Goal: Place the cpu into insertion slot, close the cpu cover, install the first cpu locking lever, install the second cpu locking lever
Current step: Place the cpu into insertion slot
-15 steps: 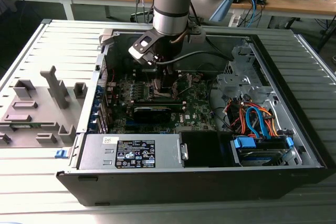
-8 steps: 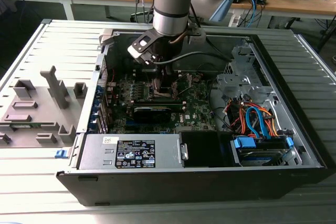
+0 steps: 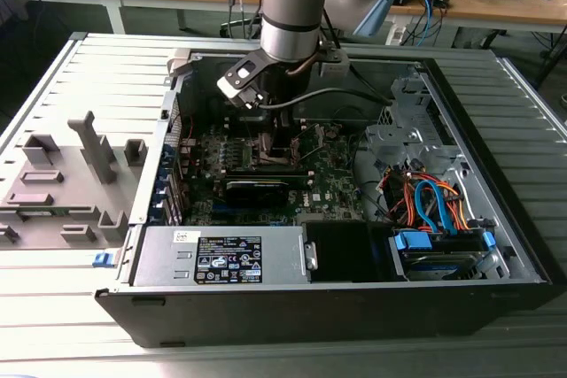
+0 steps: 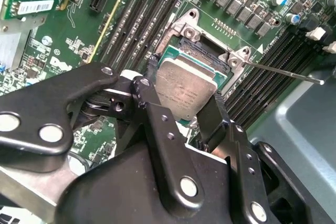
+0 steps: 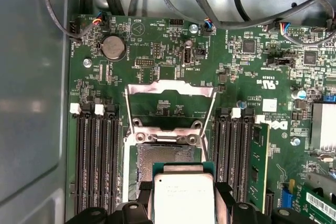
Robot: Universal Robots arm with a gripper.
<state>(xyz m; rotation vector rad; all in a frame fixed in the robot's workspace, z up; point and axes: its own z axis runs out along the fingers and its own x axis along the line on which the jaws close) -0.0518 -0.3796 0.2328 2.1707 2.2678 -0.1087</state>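
Note:
My gripper [image 4: 184, 98] is shut on the cpu [image 4: 185, 92], a flat silver-grey square pinched at two opposite edges by the black fingers [image 4: 149, 90]. In the first wrist view the cpu [image 5: 184, 200] sits between the fingertips of the gripper [image 5: 182, 199], just over the near part of the insertion slot [image 5: 168, 156], whose dark contact field shows beyond it. The cpu cover [image 5: 170, 86] stands flipped open past the slot. A thin locking lever [image 4: 283, 72] sticks out unlatched beside the slot [image 4: 206, 51]. In the exterior view the gripper [image 3: 266, 135] reaches down into the case over the motherboard.
Black memory slots [image 5: 94, 166] flank the socket on both sides, and a green memory stick [image 5: 258, 166] stands in one. Cables [image 5: 210, 3] run along the board's far edge. The grey power supply box [image 3: 221, 256] and drive bay wiring [image 3: 434, 201] line the case front.

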